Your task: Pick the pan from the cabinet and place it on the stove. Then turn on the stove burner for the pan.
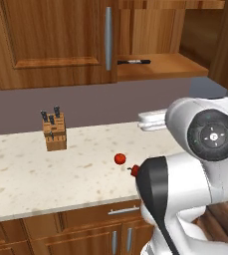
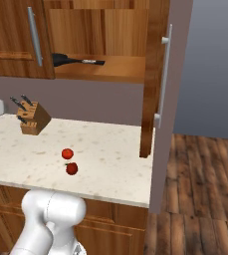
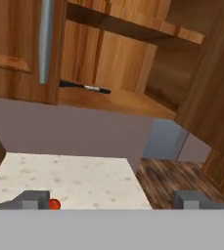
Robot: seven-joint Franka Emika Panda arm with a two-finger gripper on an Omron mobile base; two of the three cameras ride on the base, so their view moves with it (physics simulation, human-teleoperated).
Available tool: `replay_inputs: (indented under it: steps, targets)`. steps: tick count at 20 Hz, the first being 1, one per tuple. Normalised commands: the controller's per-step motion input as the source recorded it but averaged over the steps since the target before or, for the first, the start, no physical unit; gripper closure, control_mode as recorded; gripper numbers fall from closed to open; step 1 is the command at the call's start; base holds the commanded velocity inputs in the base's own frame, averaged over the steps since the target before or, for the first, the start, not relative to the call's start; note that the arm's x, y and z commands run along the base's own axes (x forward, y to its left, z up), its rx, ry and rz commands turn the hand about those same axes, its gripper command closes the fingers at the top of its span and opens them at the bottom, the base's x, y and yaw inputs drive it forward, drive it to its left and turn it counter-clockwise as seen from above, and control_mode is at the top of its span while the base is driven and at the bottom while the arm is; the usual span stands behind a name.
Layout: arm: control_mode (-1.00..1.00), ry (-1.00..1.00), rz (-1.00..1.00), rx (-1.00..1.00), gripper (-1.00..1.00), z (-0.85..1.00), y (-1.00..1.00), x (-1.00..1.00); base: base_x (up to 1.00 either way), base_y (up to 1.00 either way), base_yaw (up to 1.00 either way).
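The cabinet [image 1: 51, 40] hangs above the counter with its left door shut and its right door [image 2: 155, 74] swung open. On the bare shelf [image 1: 160, 64] lies the pan [image 2: 60, 61], mostly hidden behind the shut door. Its long black handle [image 1: 134, 62] with a silvery band points right, and the handle [image 3: 84, 87] also shows in the hand view. My gripper [image 3: 113, 200] is open and empty, its two tips wide apart, below the shelf and well short of it, over the counter. The stove is out of view.
A wooden knife block [image 1: 54, 132] stands on the speckled counter [image 1: 46, 169] near the wall. Two small red fruits [image 2: 67, 154] [image 2: 71, 169] lie near the front edge. The open door juts out over the counter's right end, and past it is wooden floor [image 2: 200, 189].
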Motion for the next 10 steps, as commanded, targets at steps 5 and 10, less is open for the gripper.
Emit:
replay_inputs:
  steps: [5, 10]
  targets:
    - [-1.00, -0.31, 0.09, 0.13, -1.00, 0.29, 0.05, 0.23, 0.00, 0.00, 0.00]
    - [-1.00, -0.25, 0.01, 0.10, -1.00, 0.21, 0.15, 0.20, 0.00, 0.00, 0.00]
